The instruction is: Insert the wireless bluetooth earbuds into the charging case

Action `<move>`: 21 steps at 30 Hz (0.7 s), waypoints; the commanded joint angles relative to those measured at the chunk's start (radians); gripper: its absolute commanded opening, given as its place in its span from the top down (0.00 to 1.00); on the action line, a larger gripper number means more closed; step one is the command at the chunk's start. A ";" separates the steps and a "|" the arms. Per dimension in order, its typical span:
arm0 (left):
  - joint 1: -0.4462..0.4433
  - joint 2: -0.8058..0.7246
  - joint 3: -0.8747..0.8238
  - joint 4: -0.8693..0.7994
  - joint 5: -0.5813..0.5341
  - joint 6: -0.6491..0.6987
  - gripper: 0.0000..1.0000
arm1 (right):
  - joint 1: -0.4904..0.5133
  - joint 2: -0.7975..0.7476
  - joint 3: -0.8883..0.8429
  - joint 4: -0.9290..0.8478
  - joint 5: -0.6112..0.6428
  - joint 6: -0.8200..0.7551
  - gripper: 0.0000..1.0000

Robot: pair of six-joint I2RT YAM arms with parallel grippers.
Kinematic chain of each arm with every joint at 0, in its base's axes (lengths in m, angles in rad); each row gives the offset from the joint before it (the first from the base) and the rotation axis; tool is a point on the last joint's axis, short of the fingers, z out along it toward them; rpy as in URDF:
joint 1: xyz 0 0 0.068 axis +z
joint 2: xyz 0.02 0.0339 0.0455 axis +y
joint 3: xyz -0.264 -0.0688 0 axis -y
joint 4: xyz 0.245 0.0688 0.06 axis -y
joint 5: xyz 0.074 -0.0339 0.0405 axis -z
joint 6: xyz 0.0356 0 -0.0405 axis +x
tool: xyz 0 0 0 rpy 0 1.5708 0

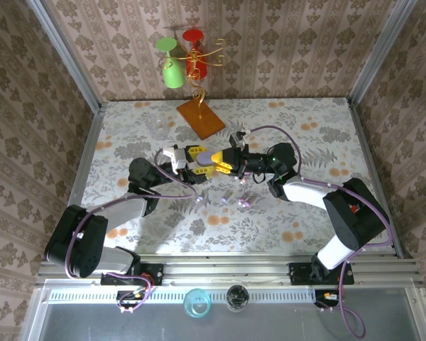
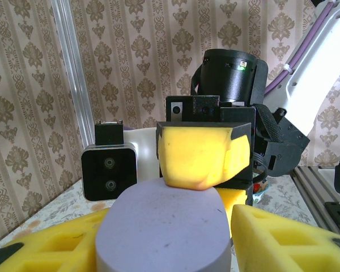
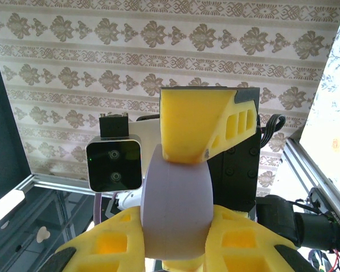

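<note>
One lilac charging case [image 2: 161, 226], singly held.
Right gripper clamps it, left gripper is open around it; three earbuds [image 1: 224, 201] lie on the floral table [image 1: 305, 142], wallpapered walls [image 1: 270, 42] around.

We've got the left gripper [image 1: 193, 160] and right gripper [image 1: 226, 162] nose to nose over mid-table, the right's yellow fingers pinching a lilac charging case [image 1: 204, 162], the left's open around it. On the near side, toward the arm bases, a few tiny pale earbuds [image 1: 245, 204] lie loose on the floral table [image 1: 305, 128]. At the far edge we spot an orange board [image 1: 200, 118], with green and red glasses [image 1: 174, 67] on a wire stand above it.
</note>
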 commanded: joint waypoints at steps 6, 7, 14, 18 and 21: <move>0.010 -0.002 -0.003 0.038 0.007 -0.001 0.43 | 0.002 -0.027 0.020 0.044 0.015 -0.022 1.00; 0.010 -0.005 -0.005 0.037 0.005 -0.001 0.43 | 0.001 -0.027 0.017 0.043 0.020 -0.022 1.00; 0.020 -0.019 -0.023 0.038 -0.003 -0.003 0.42 | -0.006 -0.029 0.013 0.044 0.027 -0.024 1.00; 0.020 -0.021 -0.029 0.038 -0.004 -0.006 0.42 | -0.006 -0.030 0.013 0.043 0.027 -0.023 1.00; 0.021 -0.022 -0.025 0.039 0.003 -0.010 0.46 | -0.006 -0.027 0.013 0.043 0.028 -0.024 1.00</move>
